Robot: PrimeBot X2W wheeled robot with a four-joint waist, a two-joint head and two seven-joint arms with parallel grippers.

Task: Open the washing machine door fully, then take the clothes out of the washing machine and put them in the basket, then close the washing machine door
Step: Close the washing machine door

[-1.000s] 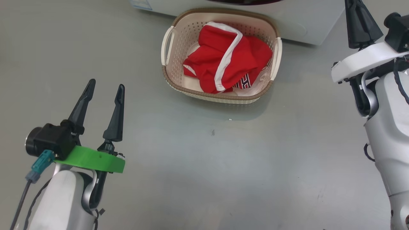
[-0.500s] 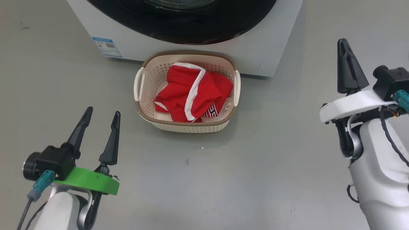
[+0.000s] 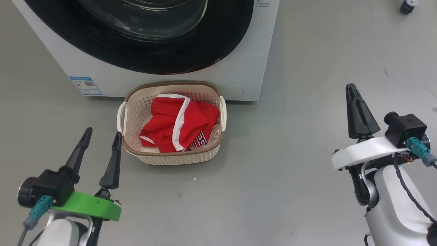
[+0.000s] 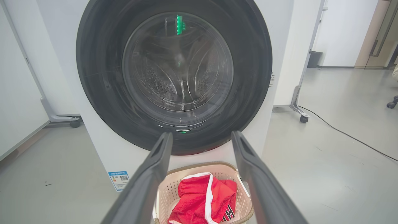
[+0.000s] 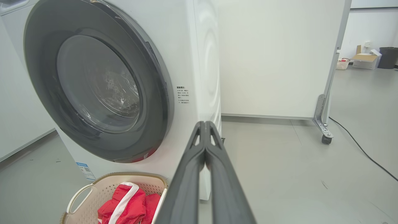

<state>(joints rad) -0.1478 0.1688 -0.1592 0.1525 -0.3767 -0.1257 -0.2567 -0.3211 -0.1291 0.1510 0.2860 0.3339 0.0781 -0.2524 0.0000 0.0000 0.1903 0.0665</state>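
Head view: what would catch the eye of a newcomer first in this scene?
The red clothes with white trim stand out, heaped in the cream basket on the grey floor. Just behind it, the glossy black washing machine door sits shut on the white washing machine. The left claw stands open at lower left, the right claw shut at right.

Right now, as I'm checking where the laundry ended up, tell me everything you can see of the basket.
The basket is small, rounded-rectangular, of cream perforated plastic with a brown woven-look rim and a pale handle at each end. It stands upright on the grey floor, directly before the washing machine, back rim close to its white front; whether they touch I cannot tell. Red clothes with white trim lie heaped inside.
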